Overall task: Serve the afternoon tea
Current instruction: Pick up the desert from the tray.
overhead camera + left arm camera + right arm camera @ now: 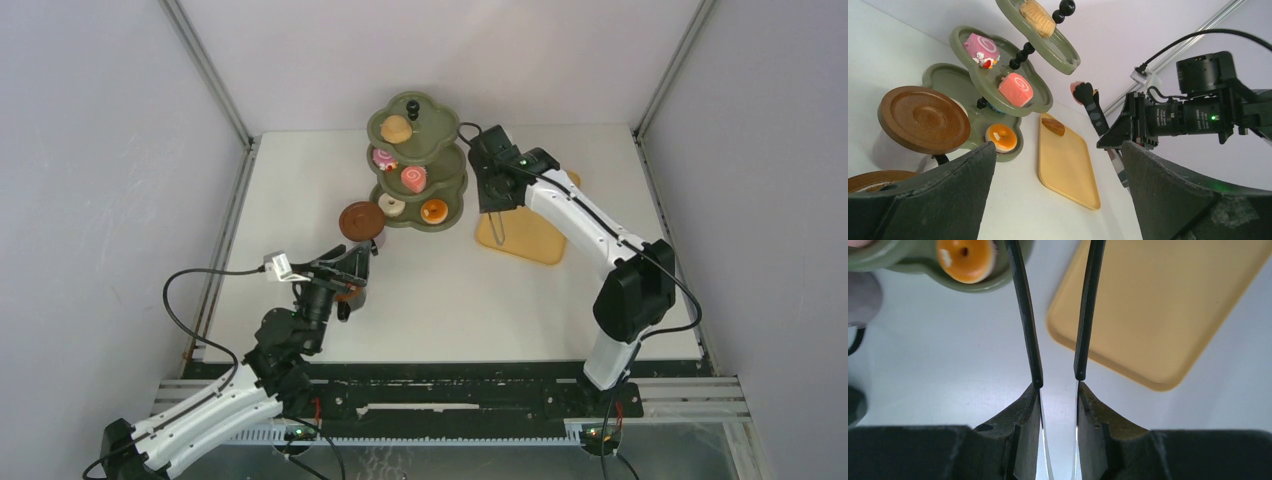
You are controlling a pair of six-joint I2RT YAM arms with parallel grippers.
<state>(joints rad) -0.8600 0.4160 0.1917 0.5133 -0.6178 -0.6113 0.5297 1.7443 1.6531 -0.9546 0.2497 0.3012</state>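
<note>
The olive-green stand (452,190) holds a bun (397,128) on top, pink swirl cakes (413,178) in the middle and donuts (434,210) at the bottom. Left of the stand is a mug with a brown lid (361,220). My left gripper (352,272) hovers open just in front of the mug, over a second brown piece (875,180), with nothing between its fingers. My right gripper (1058,385) is shut on the black tongs (1023,315), right of the stand. Something small and pink (1076,88) shows at the tongs' tips. A brown bun (1053,126) lies on the tray.
The flat orange-yellow tray (535,240) lies right of the stand, partly under the right arm (580,215). Grey walls with metal posts close in the white table (450,300) on three sides. A cable (200,275) loops beside the left arm.
</note>
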